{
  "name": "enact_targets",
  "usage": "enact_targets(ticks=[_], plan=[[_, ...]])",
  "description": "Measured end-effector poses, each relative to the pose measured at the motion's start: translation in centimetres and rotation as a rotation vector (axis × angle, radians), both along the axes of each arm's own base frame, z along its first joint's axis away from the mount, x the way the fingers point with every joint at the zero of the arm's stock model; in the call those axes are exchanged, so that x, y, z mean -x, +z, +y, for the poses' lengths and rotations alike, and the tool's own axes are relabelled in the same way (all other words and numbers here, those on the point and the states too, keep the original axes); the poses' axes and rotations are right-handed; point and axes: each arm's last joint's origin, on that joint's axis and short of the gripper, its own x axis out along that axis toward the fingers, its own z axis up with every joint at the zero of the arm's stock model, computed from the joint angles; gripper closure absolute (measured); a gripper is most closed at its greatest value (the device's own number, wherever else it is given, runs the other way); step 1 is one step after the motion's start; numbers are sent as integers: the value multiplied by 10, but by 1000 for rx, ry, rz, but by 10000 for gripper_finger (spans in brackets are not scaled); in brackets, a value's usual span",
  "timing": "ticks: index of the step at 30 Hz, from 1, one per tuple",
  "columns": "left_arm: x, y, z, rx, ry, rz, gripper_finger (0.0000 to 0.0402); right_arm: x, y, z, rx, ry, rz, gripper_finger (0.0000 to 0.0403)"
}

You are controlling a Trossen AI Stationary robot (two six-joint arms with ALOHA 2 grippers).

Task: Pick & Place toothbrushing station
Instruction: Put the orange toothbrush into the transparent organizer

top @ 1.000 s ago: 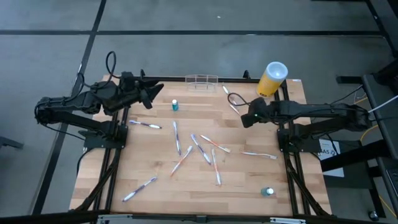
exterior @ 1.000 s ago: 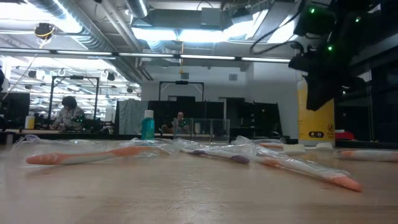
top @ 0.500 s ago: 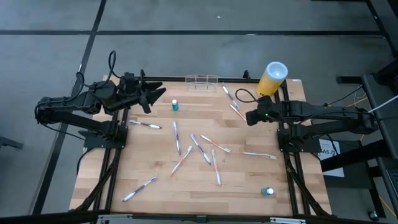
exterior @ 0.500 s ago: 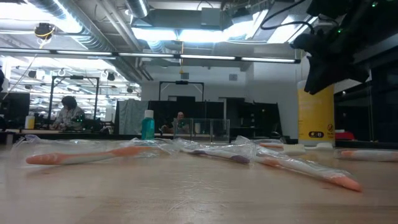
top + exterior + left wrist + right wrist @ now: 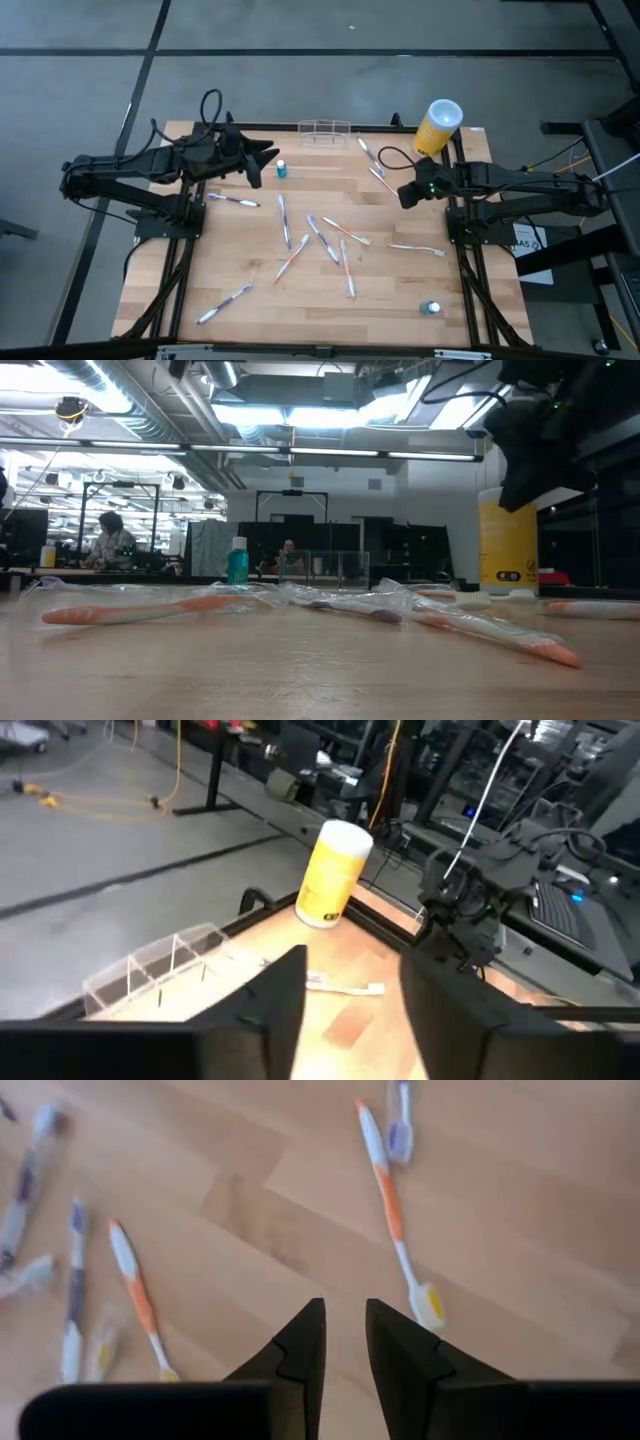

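The toothbrushing station [image 5: 325,130], a low see-through holder, stands on its base at the table's far edge. It also shows in the left wrist view [image 5: 160,965] and in the low view [image 5: 330,568]. My left gripper [image 5: 264,158] is open and empty. It hovers at the far left, to the left of the station and next to a small teal bottle [image 5: 281,169]. My right gripper [image 5: 404,192] hovers at the right, over bare wood [image 5: 345,1330]. Its fingers stand a narrow gap apart and hold nothing.
A tall yellow cylinder with a white top [image 5: 438,125] stands at the far right corner. Several wrapped toothbrushes [image 5: 320,240] lie scattered over the table's middle. Two more [image 5: 372,165] lie right of the station. Another teal bottle [image 5: 430,309] stands near the front right.
My left gripper has moved toward the table's right, closer to the teal bottle and the station, and has stayed open. My right gripper has drawn back a little toward the table's right edge and has risen.
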Motion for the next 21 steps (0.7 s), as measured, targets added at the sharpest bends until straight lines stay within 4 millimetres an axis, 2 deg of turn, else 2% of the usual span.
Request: enact_targets(ticks=[5, 9, 11, 14, 17, 21], plan=[[3, 0, 6, 1, -39, 11, 346, 3, -2, 2, -45, 38, 38, 325], [5, -2, 11, 22, -108, 34, 367, 7, -5, 3, -22, 127, 113, 325], [5, -3, 14, 39, -132, 45, 358, 8, -6, 3, 13, 192, 156, 325], [6, -4, 17, 57, -178, 44, 323, 7, -8, 2, 65, 254, 203, 325], [6, -3, 20, 70, -211, 37, 275, 6, -13, -1, 104, 243, 287, 325], [5, -1, 20, 69, -223, 15, 210, 2, -25, -8, 65, 167, 402, 325]])
